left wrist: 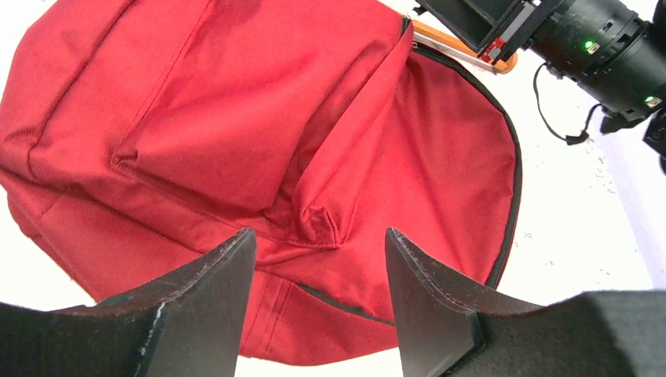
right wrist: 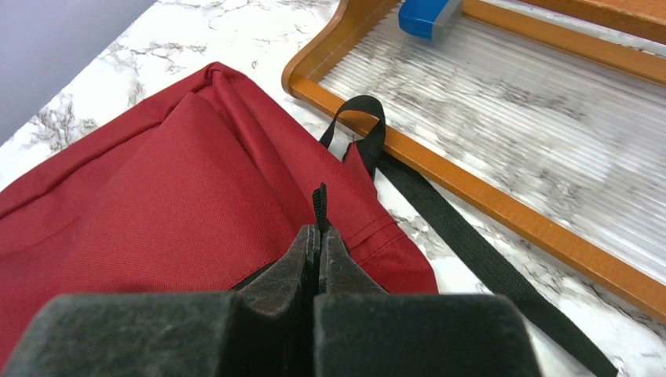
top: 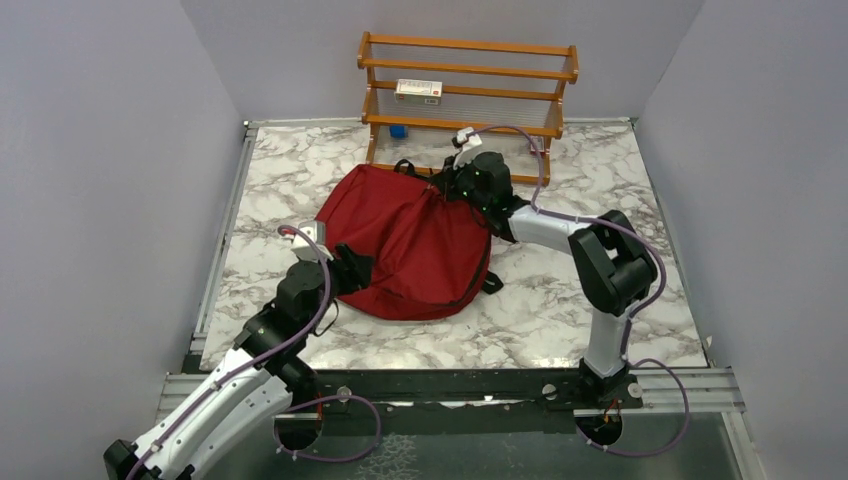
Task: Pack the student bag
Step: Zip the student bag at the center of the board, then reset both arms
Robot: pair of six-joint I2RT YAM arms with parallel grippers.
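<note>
i'm likely unzipping the student bag [top: 410,245]: right tool [right wrist: 318,236] is pinching its black zipper pull [right wrist: 320,200], left tool [left wrist: 318,236] is hovering spread; next, it's needing to pin fabric.

walls [top: 100,150]: plain grey | table [top: 600,290]: white marble, veined | far edge: orange wooden rack [top: 468,68]

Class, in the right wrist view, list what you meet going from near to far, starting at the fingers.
right fingers → black pull tab of the student bag, pinched between them → black carry loop → wooden rack → blue block
</note>
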